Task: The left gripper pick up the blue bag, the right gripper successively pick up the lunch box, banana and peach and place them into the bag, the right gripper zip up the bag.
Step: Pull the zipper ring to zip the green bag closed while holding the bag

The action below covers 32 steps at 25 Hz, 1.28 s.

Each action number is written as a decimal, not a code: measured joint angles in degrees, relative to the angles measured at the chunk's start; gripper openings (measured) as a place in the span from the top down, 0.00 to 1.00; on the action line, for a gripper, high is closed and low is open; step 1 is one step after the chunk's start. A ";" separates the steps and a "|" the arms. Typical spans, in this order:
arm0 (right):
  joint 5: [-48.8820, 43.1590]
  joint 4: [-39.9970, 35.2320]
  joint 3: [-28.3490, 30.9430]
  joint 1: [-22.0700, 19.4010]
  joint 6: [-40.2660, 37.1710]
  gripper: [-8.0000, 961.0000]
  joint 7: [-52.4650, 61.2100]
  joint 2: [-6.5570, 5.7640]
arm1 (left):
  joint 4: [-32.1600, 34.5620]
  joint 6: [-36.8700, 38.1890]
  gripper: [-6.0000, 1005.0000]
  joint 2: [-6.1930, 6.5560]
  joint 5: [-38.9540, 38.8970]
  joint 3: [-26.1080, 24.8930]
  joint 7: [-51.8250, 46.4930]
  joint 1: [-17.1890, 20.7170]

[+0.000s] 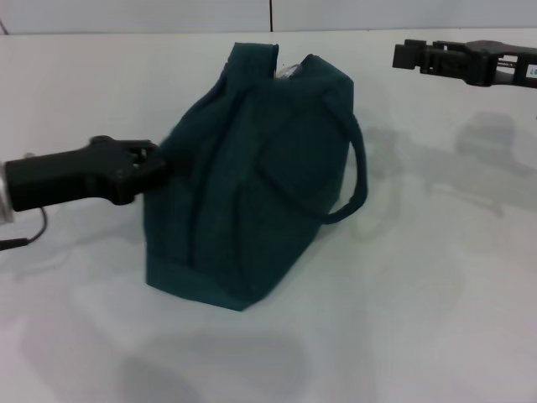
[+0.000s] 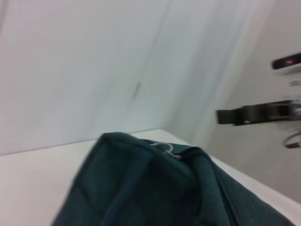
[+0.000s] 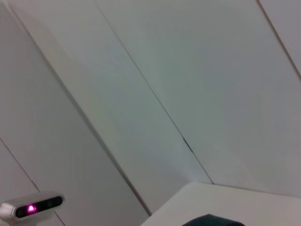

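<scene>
The blue bag (image 1: 252,185) stands on the white table (image 1: 419,319), leaning a little, its top drawn together. A metal ring pull (image 2: 162,147) lies at the top seam, and one loop handle (image 1: 357,180) hangs down its right side. My left gripper (image 1: 164,164) is at the bag's left side, opening at the fabric, and creases spread out from that spot. High at the far right, my right gripper (image 1: 401,54) hangs clear of the bag; the left wrist view shows it too (image 2: 221,117). The lunch box, banana and peach are out of view.
A small camera unit with a pink light (image 3: 30,208) is mounted on my arm. A thin black cable (image 1: 25,239) trails under the left arm. The table's back edge runs just behind the bag.
</scene>
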 joint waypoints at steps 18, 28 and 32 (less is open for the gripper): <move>1.06 -0.25 0.69 -2.12 -0.73 0.29 -3.54 0.18 | 3.91 4.03 0.38 1.14 -3.17 -5.70 -4.20 1.13; 2.78 -1.30 0.68 -3.21 -1.79 0.29 -5.88 -0.03 | 19.31 5.35 0.31 0.24 -0.62 -1.82 -20.05 -1.69; 2.82 -1.36 0.67 -3.25 -1.28 0.29 -7.23 -0.20 | 38.02 5.34 0.31 -0.19 6.58 6.61 -38.74 -6.19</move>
